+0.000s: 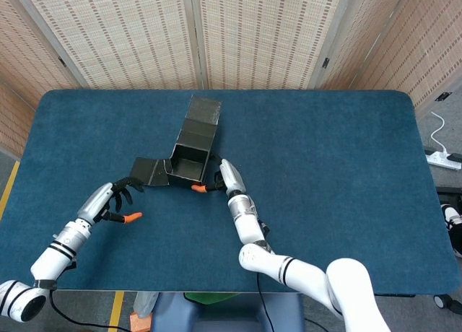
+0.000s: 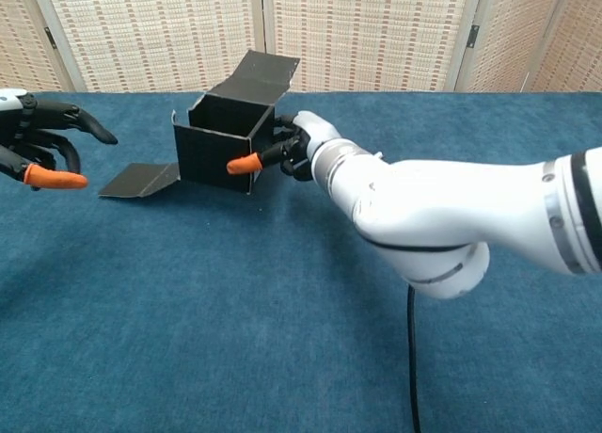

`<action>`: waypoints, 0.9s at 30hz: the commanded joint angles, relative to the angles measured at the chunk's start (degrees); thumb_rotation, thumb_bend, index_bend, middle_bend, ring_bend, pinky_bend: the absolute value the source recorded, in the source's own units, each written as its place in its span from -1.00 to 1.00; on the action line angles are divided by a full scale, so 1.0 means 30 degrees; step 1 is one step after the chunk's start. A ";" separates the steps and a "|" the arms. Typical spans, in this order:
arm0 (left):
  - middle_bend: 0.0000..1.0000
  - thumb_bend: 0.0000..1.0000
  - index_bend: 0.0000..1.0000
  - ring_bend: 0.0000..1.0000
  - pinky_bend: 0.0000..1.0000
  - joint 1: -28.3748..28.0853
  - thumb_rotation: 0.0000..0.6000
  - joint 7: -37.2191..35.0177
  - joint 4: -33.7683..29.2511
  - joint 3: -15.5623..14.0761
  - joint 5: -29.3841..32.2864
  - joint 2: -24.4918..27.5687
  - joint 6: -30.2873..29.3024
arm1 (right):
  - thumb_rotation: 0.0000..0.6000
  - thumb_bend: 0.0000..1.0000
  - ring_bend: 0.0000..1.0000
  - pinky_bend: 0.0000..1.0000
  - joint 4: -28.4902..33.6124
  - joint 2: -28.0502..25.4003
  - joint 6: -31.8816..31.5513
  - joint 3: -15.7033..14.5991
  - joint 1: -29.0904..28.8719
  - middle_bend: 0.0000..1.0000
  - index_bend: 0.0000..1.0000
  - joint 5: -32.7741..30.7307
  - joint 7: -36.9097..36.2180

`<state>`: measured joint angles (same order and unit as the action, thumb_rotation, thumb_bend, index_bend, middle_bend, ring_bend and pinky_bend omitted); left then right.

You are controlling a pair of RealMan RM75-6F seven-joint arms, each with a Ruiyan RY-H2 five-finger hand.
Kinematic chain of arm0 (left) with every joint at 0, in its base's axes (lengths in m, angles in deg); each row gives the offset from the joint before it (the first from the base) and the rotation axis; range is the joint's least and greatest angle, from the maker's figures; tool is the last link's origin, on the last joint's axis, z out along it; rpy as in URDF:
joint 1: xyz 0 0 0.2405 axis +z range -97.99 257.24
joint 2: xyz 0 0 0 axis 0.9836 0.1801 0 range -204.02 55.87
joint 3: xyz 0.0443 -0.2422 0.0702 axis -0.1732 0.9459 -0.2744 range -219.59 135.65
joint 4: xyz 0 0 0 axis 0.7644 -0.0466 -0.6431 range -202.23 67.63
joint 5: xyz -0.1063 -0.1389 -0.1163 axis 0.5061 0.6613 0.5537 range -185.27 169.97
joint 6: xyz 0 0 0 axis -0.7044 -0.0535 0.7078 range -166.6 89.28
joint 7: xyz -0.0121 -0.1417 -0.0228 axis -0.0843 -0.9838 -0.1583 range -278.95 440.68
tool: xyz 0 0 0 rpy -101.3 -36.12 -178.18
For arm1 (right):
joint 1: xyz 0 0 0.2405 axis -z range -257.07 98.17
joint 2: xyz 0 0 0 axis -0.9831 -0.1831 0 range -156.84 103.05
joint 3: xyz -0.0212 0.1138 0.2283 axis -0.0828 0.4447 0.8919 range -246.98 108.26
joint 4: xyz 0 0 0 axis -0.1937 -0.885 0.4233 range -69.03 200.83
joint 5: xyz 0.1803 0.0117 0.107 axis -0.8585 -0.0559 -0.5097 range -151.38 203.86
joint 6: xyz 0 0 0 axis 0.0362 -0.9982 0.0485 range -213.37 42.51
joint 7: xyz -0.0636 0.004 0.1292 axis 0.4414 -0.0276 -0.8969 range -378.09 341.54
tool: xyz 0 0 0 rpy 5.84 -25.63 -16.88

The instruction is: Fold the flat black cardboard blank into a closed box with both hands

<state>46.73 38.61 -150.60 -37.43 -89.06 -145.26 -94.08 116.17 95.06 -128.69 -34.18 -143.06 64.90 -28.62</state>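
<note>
The black cardboard box is held half-formed just above the blue table, open on top. Its lid flap rises at the back, and a side flap lies flat to its left. My right hand grips the box's near right corner, with the orange-tipped thumb on the front wall and the fingers on the right wall. My left hand hovers left of the side flap, fingers loosely curved and apart, holding nothing and touching nothing.
The blue table is otherwise clear. Woven screens stand behind its far edge. A power strip lies on the floor beyond the right edge.
</note>
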 commanded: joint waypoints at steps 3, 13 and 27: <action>0.11 -0.46 0.14 0.72 0.89 -0.0797 1.00 0.1315 0.0396 -0.1155 -0.2794 -0.0136 0.0344 | 1.00 -0.54 0.67 1.00 0.3503 -0.2498 0.2308 0.1768 0.1358 0.27 0.01 -0.1263 -0.2042; 0.10 -0.31 0.09 0.77 0.93 -0.2775 1.00 0.0633 0.2479 -0.1562 -0.3536 -0.1839 0.2508 | 1.00 -0.54 0.67 1.00 0.8349 -0.5135 0.4161 0.1961 0.3846 0.27 0.01 -0.0933 -0.4712; -0.13 -0.31 -0.11 0.77 0.97 -0.0835 1.00 -0.0022 0.4125 0.0580 -0.1226 -0.2512 -0.2382 | 1.00 -0.54 0.67 1.00 1.1074 -0.7146 0.4931 -0.0097 0.6211 0.27 0.01 0.2237 -0.5926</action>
<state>42.23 37.61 -138.02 -36.90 -93.25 -152.96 -97.55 149.11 73.97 -114.06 -33.85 -124.89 70.96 -46.03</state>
